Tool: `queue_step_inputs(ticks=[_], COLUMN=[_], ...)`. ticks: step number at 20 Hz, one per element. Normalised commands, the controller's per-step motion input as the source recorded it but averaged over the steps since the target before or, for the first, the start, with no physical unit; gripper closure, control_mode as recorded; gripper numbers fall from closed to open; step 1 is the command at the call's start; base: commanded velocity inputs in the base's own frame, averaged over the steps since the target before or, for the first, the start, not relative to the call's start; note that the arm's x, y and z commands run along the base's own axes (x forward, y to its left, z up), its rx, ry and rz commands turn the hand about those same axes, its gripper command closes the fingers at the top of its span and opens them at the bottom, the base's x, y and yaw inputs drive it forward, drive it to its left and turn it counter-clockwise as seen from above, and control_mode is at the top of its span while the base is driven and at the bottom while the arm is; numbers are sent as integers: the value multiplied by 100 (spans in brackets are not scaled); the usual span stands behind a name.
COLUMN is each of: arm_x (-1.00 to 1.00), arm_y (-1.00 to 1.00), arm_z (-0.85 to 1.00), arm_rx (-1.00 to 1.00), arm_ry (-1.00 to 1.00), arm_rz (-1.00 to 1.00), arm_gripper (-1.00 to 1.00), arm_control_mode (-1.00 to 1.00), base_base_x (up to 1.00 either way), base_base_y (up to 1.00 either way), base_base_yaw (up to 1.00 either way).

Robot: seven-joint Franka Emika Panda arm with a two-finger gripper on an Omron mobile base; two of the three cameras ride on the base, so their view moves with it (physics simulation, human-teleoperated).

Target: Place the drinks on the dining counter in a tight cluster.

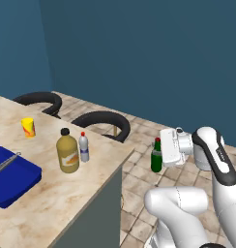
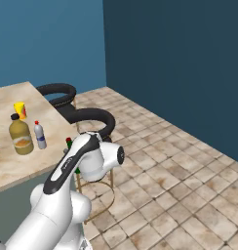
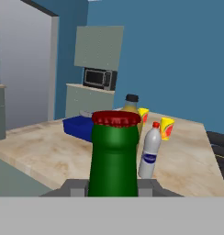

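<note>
Slim dark green bottle (image 3: 113,156) with red cap is in the gripper (image 1: 163,154), jaws closed on its body, bottle upright. In the left base view the green bottle (image 1: 156,156) hangs in the air off the counter's near corner, over the tiled floor (image 1: 139,179), not yet above the dining counter (image 1: 47,193).

The other two drinks already stand on the counter: squat amber bottle (image 1: 67,151) with black cap and orange label, and small silver-white bottle (image 1: 83,147) with red cap, just beside each other, close enough to touch or nearly so.

Judged step: carry the green one in over the counter edge and set it down next to that pair. To do it well: keep it upright, clear the counter edge with the base before lowering, and aim for the open spot on the near side of the silver-white bottle. Come down straight, and open the jaws only once the base sits flat. A sideways approach risks knocking over the light silver-white bottle.

Around: yellow cup (image 1: 28,127) stands further back on the counter, well apart; blue tray (image 1: 13,181) lies to the left of the amber bottle. Two black stools (image 1: 103,123) stand along the far side of the counter. None of these is in the path from the gripper to the pair.
</note>
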Motion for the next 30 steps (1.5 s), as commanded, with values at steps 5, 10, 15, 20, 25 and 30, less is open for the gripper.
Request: queue_step_inputs(ticks=[5, 10, 15, 20, 25, 30], arm_x=[0, 0, 0, 0, 0, 0], arm_y=[0, 0, 0, 0, 0, 0], arm_z=[0, 0, 0, 0, 0, 0], arm_rx=[0, 0, 0, 0, 0, 0], arm_ry=[0, 0, 0, 0, 0, 0], arm_rz=[0, 0, 0, 0, 0, 0], arm_gripper=[100, 100, 100, 100, 100, 100], arm_control_mode=[100, 100, 100, 100, 100, 100], base_base_x=[34, 42, 45, 39, 47, 49], base_base_y=[-13, -10, -11, -20, -17, -19], base_base_yaw=[18, 37, 35, 28, 27, 22])
